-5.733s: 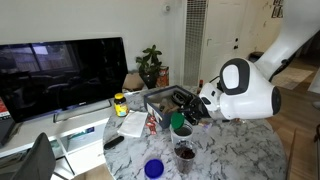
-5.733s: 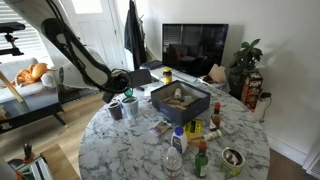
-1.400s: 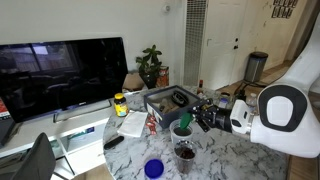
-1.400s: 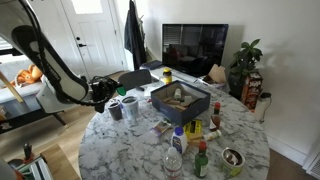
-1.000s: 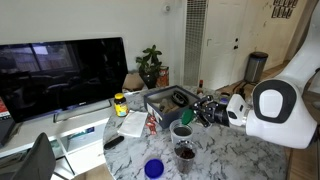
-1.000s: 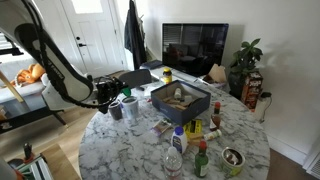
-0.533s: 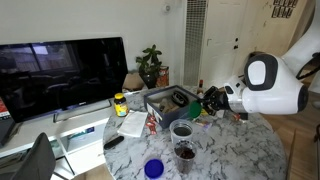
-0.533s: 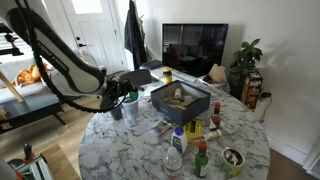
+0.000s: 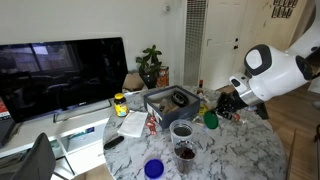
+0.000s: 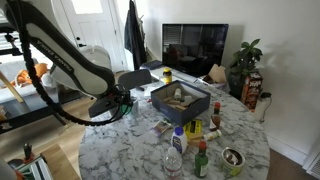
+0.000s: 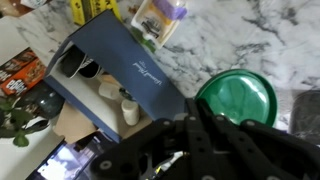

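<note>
In the wrist view the fingers (image 11: 215, 145) are a dark blur, cut off by the lower edge; whether they touch the green lid (image 11: 237, 97) cannot be told. In an exterior view they merge with the dark arm (image 10: 75, 65), and labels on the bottles (image 10: 177, 142) are too small to read. The television (image 9: 60, 75) is cut off at the edge

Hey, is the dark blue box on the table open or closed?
Open. The dark blue box has no lid on top, and in an exterior view loose items show inside it.
</note>
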